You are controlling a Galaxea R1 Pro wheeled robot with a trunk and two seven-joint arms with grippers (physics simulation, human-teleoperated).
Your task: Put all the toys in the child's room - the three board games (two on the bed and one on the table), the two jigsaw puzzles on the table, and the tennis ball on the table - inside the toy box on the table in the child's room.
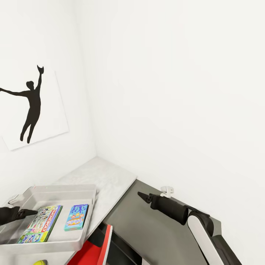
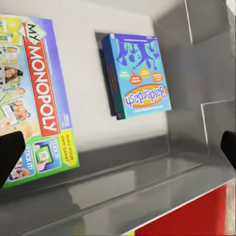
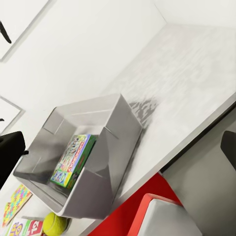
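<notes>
The light-grey toy box (image 1: 86,191) stands on the pale table (image 1: 106,176). Inside it lie two board games: a green-bordered Monopoly box (image 1: 40,223) and a blue Balderdash box (image 1: 76,217). My left gripper (image 1: 27,212) hovers open over the box's near-left part, nothing between its fingers. The left wrist view shows Monopoly (image 2: 34,98), Balderdash (image 2: 137,73) and the box's wall (image 2: 123,172). My right gripper (image 1: 143,197) hangs open and empty over the dark cabinet. Its wrist view shows the toy box (image 3: 118,142), the tennis ball (image 3: 55,223), a jigsaw puzzle (image 3: 14,204) and a lettered board game's corner (image 3: 24,228).
A dark-grey cabinet (image 1: 147,228) adjoins the table on the right. A red piece of furniture with a pale edge (image 1: 94,250) stands below the table's front edge. White walls meet in a corner behind; an athlete silhouette picture (image 1: 31,106) hangs left. A small white fitting (image 1: 167,190) sits on my right arm.
</notes>
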